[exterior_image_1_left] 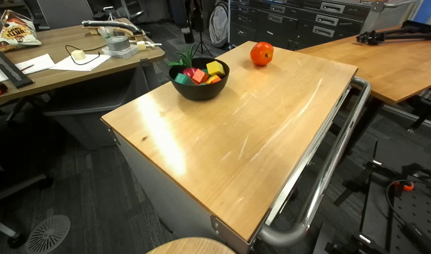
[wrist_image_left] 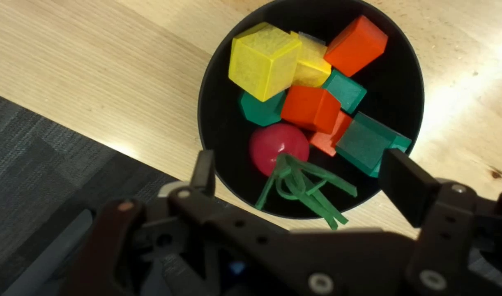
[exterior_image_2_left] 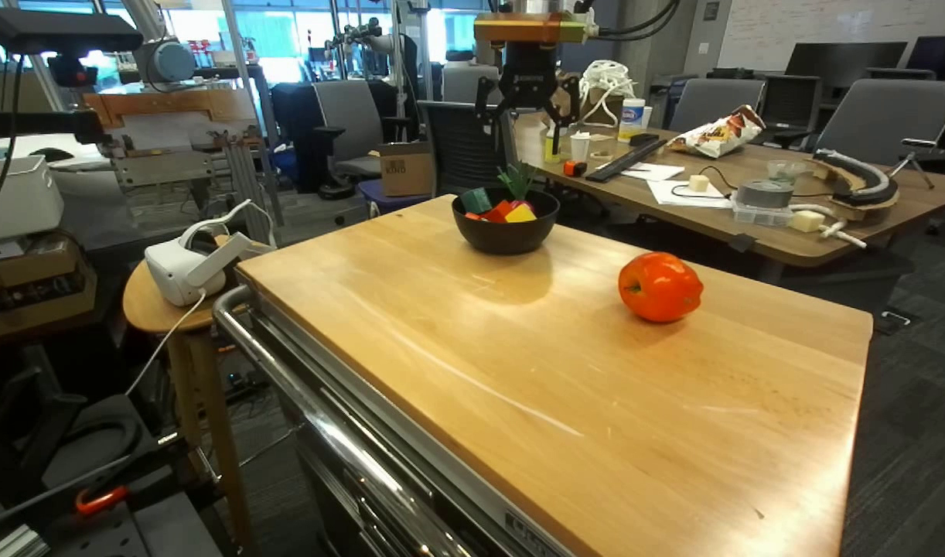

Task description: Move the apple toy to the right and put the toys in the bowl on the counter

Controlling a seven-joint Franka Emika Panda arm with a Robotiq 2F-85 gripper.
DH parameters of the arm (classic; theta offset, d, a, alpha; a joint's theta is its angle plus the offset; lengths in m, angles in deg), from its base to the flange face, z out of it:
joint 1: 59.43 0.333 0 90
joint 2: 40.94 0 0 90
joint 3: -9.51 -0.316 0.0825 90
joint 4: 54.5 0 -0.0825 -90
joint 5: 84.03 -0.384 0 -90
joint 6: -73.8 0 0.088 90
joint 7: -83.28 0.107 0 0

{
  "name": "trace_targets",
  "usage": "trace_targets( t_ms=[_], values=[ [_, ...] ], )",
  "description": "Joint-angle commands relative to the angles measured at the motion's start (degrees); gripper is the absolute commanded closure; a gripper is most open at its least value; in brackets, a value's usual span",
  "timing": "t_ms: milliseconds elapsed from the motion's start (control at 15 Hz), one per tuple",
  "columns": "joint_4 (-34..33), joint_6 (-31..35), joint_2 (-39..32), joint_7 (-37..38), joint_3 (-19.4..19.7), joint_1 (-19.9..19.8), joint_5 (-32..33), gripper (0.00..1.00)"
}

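Note:
The apple toy (exterior_image_1_left: pixel 261 53) stands by itself on the wooden counter (exterior_image_1_left: pixel 236 141), apart from the bowl, in both exterior views (exterior_image_2_left: pixel 660 286). The black bowl (exterior_image_1_left: pixel 200 92) sits near a counter edge, also in both exterior views (exterior_image_2_left: pixel 506 237). It holds several toys: a yellow block (wrist_image_left: pixel 264 61) on top, a red block (wrist_image_left: pixel 310 107), a green block (wrist_image_left: pixel 368 142) and a dark-red round toy (wrist_image_left: pixel 273 146) with green leaves over the rim. My gripper (exterior_image_2_left: pixel 527 143) hangs above the bowl. In the wrist view its fingers (wrist_image_left: pixel 302 176) are wide apart with nothing held. The apple toy is outside the wrist view.
A metal rail (exterior_image_1_left: pixel 328 176) runs along one counter side. A cluttered desk (exterior_image_2_left: pixel 751 251) stands behind the bowl side. A stool (exterior_image_2_left: pixel 144 302) with a white headset (exterior_image_2_left: pixel 182 271) stands by a counter corner. A wooden table (exterior_image_1_left: pixel 406 74) is close by.

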Motion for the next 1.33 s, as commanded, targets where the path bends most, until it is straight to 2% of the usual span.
trace_targets(
  t_ms=[0,67,133,200,800,1267],
  values=[
    [-2.16,-1.26,-2.73,0.91,-0.34,0.13,-1.03,0.00],
    [-2.70,-1.62,-3.67,0.56,-0.56,0.03,-1.41,0.00],
    [-2.94,-1.51,-4.32,0.35,-0.72,-0.07,-1.76,0.08],
    [-3.55,-1.68,-5.04,0.20,-1.13,-0.29,-2.09,0.27],
    [-5.70,-1.43,-7.03,0.31,-1.15,-0.44,-4.37,0.98],
    [-4.56,0.29,-5.02,0.55,-0.85,0.12,-3.67,1.00]
  ],
)
